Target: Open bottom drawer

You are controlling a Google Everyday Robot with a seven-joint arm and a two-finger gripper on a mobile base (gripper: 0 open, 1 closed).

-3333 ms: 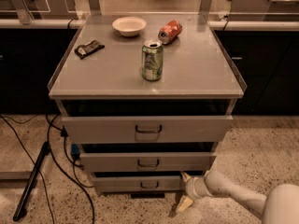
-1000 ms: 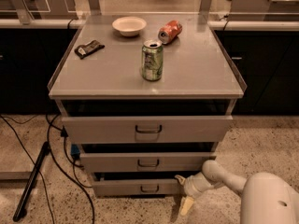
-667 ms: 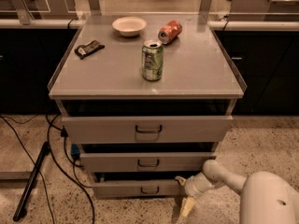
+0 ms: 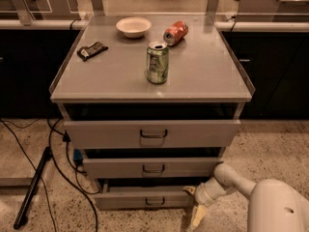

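End effector (image 4: 193, 203) spread at bottom drawer (image 4: 145, 200) right corner.

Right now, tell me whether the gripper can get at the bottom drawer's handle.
Probably yes. The gripper sits low at the right end of the bottom drawer front, and nothing I can see stands between it and the handle at the centre.

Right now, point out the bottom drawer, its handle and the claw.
bottom drawer (image 4: 120, 200): camera view, bare front left of the handle.
handle (image 4: 155, 202): camera view, middle of the wire loop.
claw (image 4: 193, 206): camera view, midway between its fingertips, at the drawer's right end.
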